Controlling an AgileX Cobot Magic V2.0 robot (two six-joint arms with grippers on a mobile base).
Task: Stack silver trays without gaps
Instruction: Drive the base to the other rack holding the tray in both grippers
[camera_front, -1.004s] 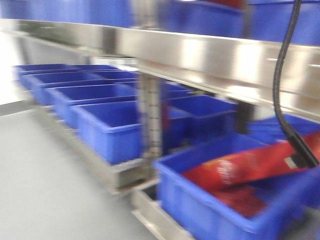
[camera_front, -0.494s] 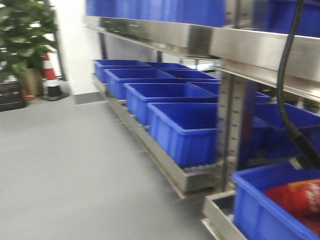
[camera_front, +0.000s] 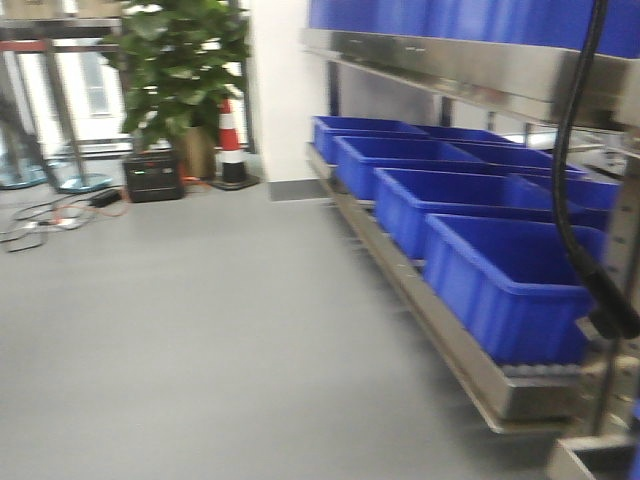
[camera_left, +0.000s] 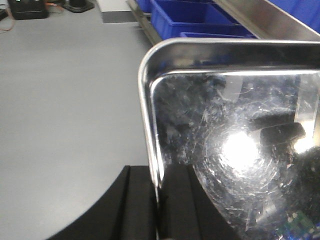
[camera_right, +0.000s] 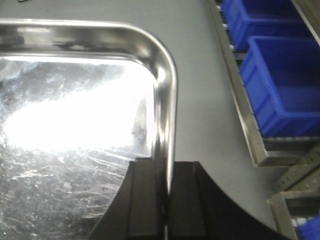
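A silver tray (camera_left: 225, 125) fills the left wrist view, scratched and reflective, held above the grey floor. My left gripper (camera_left: 158, 200) is shut on its left rim, one black finger on each side of the edge. In the right wrist view a silver tray (camera_right: 75, 110) shows its right rounded corner, and my right gripper (camera_right: 166, 200) is shut on that right rim. Whether both views show the same tray I cannot tell. The front view shows neither tray nor gripper.
A steel rack (camera_front: 470, 375) with a row of blue bins (camera_front: 510, 285) runs along the right. A black cable (camera_front: 570, 200) hangs in front of it. At the back stand a potted plant (camera_front: 180, 70), a traffic cone (camera_front: 232, 145) and a black box (camera_front: 152, 177), with cords on the floor.
The front view has swung left: the rack and blue bins slid to the right, the bin with red bags left the picture, and the open floor, plant and cone came into sight.
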